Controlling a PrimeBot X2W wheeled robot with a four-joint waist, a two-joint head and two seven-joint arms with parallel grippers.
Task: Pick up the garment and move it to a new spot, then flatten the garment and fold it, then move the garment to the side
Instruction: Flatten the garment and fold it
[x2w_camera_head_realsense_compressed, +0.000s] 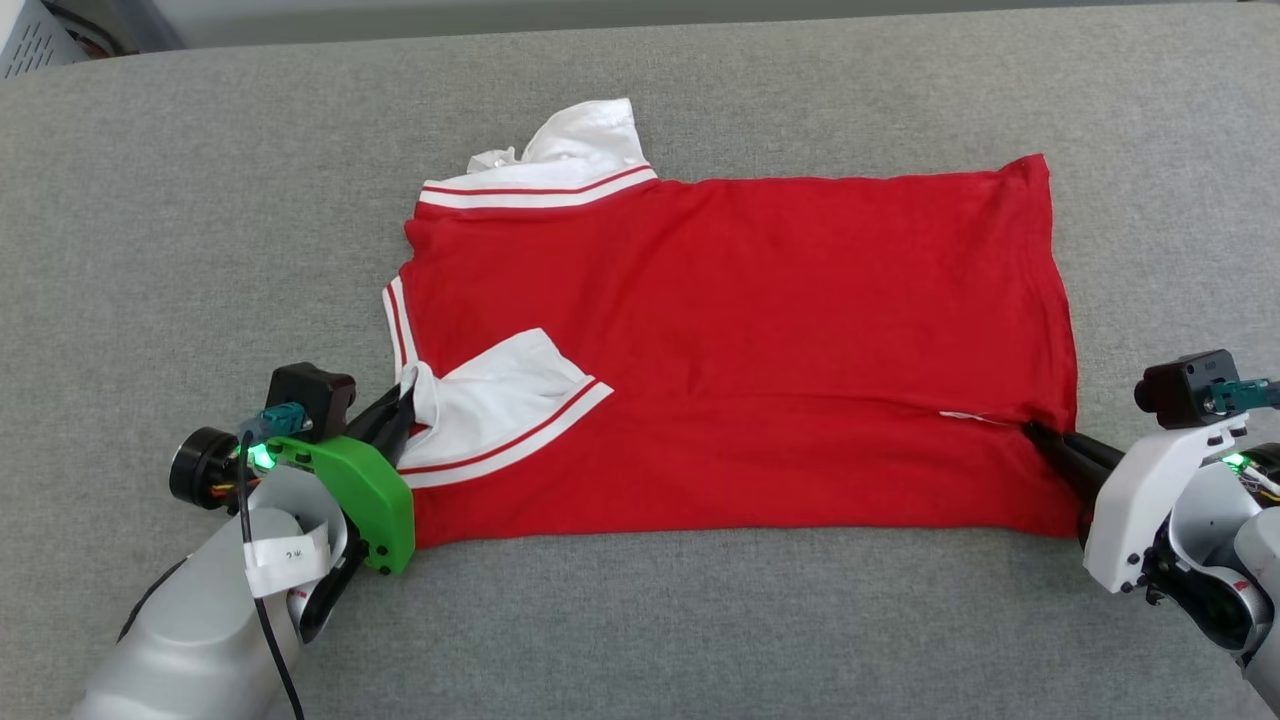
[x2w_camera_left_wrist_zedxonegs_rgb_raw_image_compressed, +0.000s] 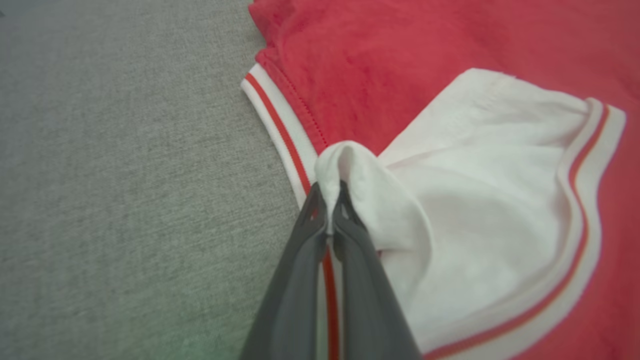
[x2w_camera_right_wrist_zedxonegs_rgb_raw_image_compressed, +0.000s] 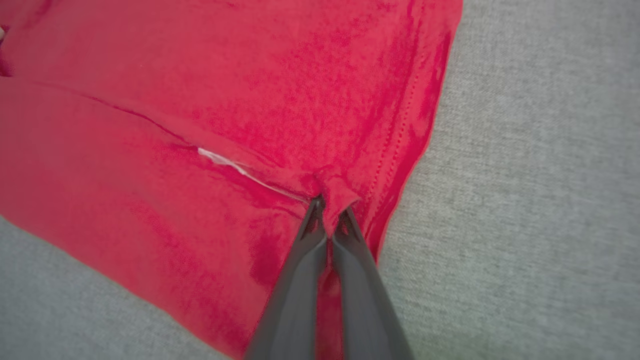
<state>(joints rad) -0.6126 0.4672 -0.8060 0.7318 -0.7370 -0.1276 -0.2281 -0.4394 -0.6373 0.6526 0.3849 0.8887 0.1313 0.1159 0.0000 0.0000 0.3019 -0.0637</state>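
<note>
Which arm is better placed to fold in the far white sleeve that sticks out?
Left, probably. The left gripper is at the collar end of the garment, jaws shut on the near sleeve, close to the far sleeve. The right gripper pinches the hem at the opposite end.

**Grey cloth and a cluttered far corner**

A grey woven surface (x2w_camera_head_realsense_compressed: 640, 620) is stretching out from edge to edge, its weave lying flat and even, and it's showing up close and slightly blurred in both wrist views too. In the far left corner a pale perforated box (x2w_camera_head_realsense_compressed: 28, 40) is peeking in, with dark cables (x2w_camera_head_realsense_compressed: 90, 30) trailing beside it. A pale strip (x2w_camera_head_realsense_compressed: 650, 15) is running along behind the surface's far edge.
</note>
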